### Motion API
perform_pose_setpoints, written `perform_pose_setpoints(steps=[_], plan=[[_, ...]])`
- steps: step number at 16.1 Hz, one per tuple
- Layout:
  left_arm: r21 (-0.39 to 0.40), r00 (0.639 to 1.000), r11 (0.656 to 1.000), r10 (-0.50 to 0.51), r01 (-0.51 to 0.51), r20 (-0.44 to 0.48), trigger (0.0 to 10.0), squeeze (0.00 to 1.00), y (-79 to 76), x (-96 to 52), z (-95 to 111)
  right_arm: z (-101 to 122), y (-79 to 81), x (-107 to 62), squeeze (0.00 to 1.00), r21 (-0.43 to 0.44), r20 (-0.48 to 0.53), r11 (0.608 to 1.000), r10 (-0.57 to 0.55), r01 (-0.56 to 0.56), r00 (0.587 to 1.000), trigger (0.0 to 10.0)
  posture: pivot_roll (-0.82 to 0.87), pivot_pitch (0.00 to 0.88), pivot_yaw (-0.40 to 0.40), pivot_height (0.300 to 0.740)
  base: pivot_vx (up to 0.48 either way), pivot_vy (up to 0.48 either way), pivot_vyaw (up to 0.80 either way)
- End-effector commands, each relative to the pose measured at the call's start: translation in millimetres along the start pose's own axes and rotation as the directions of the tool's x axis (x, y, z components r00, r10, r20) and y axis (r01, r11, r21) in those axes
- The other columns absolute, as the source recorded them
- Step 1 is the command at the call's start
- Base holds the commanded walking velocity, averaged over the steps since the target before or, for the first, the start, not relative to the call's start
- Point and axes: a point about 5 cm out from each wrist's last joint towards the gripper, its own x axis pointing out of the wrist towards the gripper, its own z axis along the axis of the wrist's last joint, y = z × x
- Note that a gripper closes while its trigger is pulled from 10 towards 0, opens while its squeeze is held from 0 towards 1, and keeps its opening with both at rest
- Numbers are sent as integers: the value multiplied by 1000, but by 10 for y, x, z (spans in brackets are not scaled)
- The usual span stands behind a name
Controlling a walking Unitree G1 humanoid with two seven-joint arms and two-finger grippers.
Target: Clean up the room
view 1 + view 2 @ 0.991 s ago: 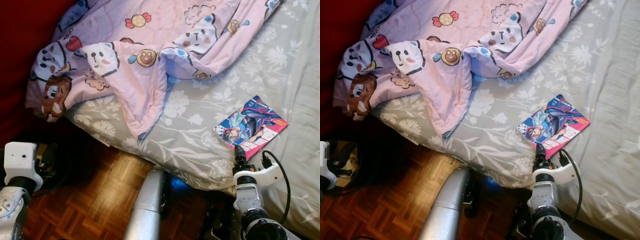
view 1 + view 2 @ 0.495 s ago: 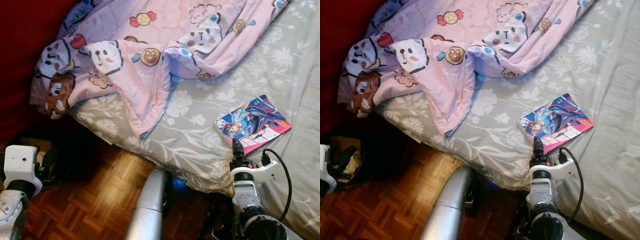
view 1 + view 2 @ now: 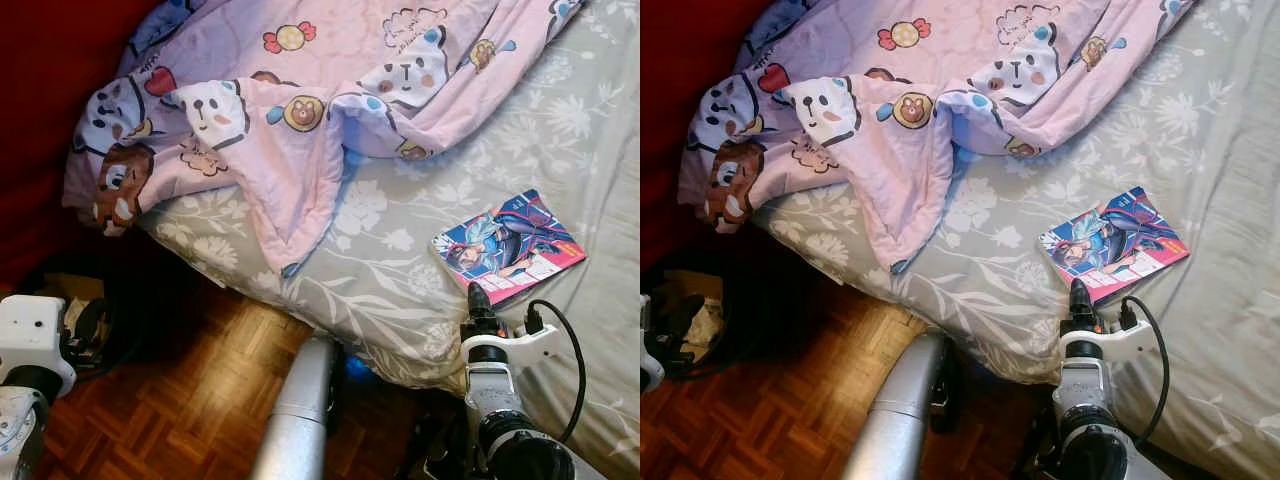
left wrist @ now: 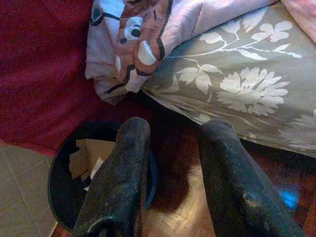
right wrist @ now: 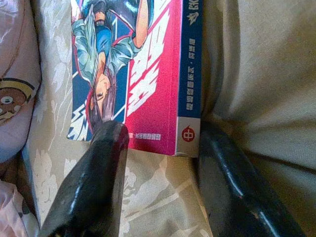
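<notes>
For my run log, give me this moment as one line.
right pincer: open, at comic book near edge | book: flat on bed sheet | left pincer: open, idle above bin

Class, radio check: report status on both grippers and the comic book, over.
Right gripper open, jaws straddling the comic book's near edge on the bed. Left gripper open, high above the bin. Nothing blocking the book.
</notes>
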Motion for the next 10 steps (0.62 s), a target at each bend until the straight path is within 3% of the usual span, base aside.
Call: perform_pose_setpoints(steps=[1, 10], plan=[[21, 998, 999, 31, -30, -46, 10000, 0, 112, -88, -64, -93, -107, -90, 0, 19, -28, 999, -39, 39, 999, 0, 528, 565, 249, 630, 0, 0, 0], [16, 998, 999, 42, -41, -41, 10000, 0, 89, -42, -88, -59, -94, -73, 0, -22, -15, 999, -46, 46, 999, 0, 505, 538, 228, 630, 0, 0, 0]])
